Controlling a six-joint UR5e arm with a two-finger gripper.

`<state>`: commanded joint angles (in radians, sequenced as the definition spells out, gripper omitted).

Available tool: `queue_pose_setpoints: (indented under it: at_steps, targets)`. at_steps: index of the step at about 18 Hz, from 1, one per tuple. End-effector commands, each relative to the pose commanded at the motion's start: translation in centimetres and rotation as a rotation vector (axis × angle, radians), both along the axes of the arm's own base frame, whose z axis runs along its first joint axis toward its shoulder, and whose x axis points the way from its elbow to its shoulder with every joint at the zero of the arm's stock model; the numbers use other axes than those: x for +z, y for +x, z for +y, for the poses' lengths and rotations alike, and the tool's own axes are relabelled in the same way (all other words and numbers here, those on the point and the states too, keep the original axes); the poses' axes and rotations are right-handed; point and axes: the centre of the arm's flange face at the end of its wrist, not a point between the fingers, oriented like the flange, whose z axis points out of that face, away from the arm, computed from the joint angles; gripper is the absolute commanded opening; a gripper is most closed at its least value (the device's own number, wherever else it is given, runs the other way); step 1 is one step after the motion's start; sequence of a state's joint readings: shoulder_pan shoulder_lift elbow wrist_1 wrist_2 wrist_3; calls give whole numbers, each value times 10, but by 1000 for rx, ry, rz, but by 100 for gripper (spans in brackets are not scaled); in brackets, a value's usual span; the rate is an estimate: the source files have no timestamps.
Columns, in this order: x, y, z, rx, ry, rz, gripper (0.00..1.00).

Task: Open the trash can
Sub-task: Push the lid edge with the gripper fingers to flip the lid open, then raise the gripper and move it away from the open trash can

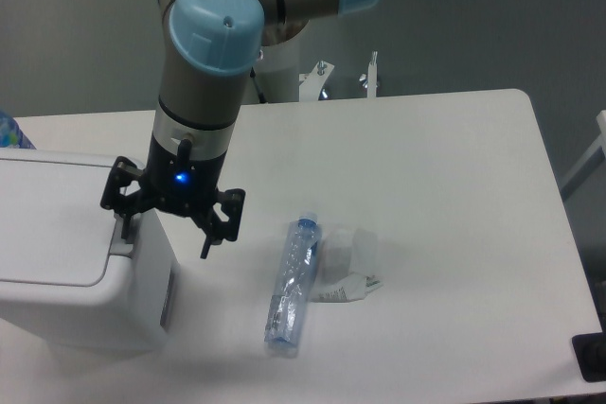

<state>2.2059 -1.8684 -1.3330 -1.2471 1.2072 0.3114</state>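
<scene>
A UR5e arm reaches down over the left side of a white table [426, 158], its black two-finger gripper [163, 238] spread wide above the right-hand end of a white trash can [80, 253]. The jaws stand well apart: one fingertip points down at the grey push tab [119, 243] on the bin's lid edge, the other hangs past the bin's right wall over the tabletop, and nothing is held between them. Whether the finger actually touches the tab cannot be told from this angle. A small blue light glows on the gripper body.

The trash can sits at the table's left edge, partly cut off by the frame, its flat lid lying down and closed. To its right, well apart from it, a clear plastic bottle [292, 287] with a blue cap lies on its side, and a crumpled clear plastic wrapper [348, 262] rests just beside the bottle, touching or nearly touching it.
</scene>
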Motion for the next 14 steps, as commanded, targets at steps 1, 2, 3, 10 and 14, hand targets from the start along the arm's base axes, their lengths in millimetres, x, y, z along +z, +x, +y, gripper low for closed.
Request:
queue_pose_setpoints:
  at_steps: [1, 2, 3, 10, 14]
  targets:
    - [-1, -1, 0, 2, -5, 4, 100]
    - [-2, -1, 0, 2, -8, 5, 100]
    - [-2, -1, 0, 2, -8, 5, 100]
    - [-3, -1, 0, 5, -12, 1, 100]
    - [5, -1, -1, 1, 2, 14, 100]
